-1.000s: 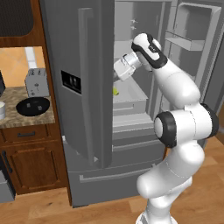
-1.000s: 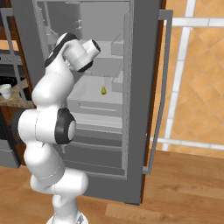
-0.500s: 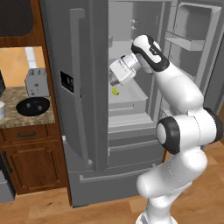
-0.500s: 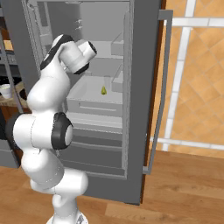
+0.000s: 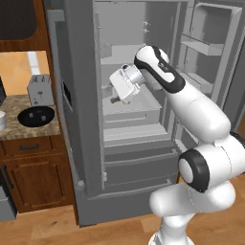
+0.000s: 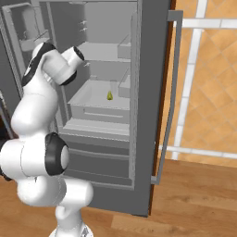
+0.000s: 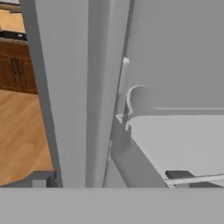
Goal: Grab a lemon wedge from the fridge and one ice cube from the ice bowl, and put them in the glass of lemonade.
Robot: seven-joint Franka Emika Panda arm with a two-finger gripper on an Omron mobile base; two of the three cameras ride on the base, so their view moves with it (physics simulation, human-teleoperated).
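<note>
Fridge (image 5: 76,72) standing with both upper doors swung open, grey shelves and drawers inside visible. Arm reaching into the left half of the compartment; gripper (image 5: 117,98) inside, over the wide shelf, with jaws spread wide and holding nothing. Fingertip (image 7: 181,175) seen dark at about 5 o'clock in the hand view, above a pale shelf surface.

Lemon wedge (image 6: 110,96) lying on the middle shelf, small and yellow-green, near the back wall, close to a small bin at its 3 o'clock in the right base view. In the left base view, wedge hidden behind the hand. Whether gripper touches the wedge: cannot tell; from the right base view, hand at about 10 o'clock from the wedge and apart from it.

Right door (image 6: 169,88) open toward the tiled wall, long handle upright. On the counter (image 5: 28,131) at 9 o'clock from the fridge: toaster (image 5: 40,89) and dark round pan (image 5: 35,116) just in front of it.
</note>
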